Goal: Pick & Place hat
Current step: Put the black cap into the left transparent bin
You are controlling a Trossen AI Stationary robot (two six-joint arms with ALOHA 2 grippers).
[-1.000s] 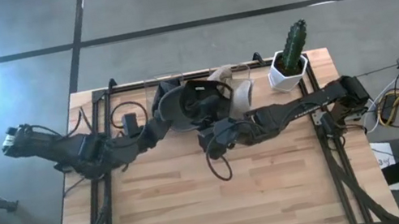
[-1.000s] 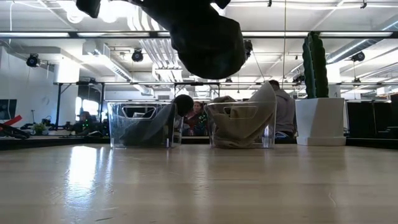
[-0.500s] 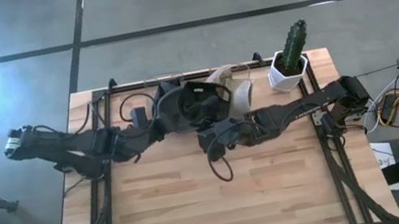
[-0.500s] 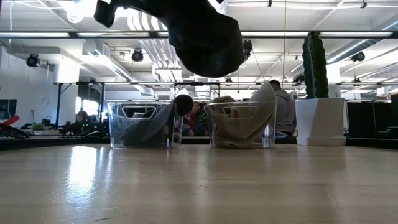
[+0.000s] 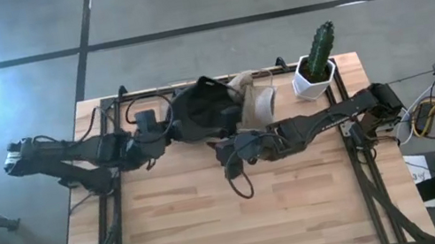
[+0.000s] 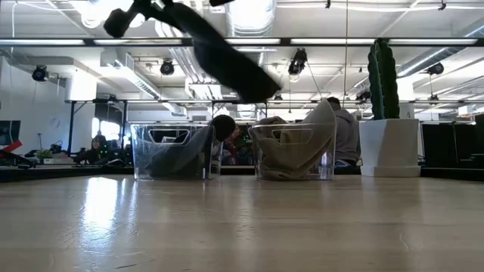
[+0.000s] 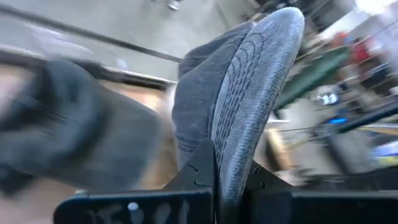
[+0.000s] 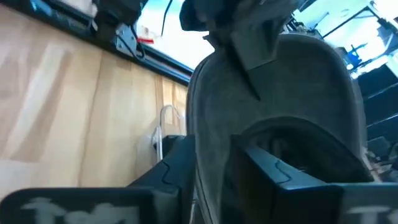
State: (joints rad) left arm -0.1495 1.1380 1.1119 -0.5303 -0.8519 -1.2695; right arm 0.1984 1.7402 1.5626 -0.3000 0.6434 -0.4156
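Observation:
A dark grey hat hangs in the air over the clear bins at the table's far edge; in the low view the hat slants down from upper left to lower right. My left gripper stands at its left side, shut on its brim. My right gripper is on the near side of the hat, fingers parted, with the hat's edge standing between them. My left gripper pinches the hat's stitched brim between its two fingers, at the brim's edge, coming level from the table's left. The hat is lifted clear and reaches away from the fingers. Whether my right gripper touches the hat's edge between its parted fingers, I cannot tell.
Two clear bins stand at the far edge: the left one holds a dark hat, the right one a beige hat. A cactus in a white pot stands at the far right. The near half of the table is bare wood.
The hat has gone from a round bulk hanging low to a slanted, drawn-out shape. It has shifted toward the far edge and away from my right gripper. My left gripper has moved a little toward the table's far edge.

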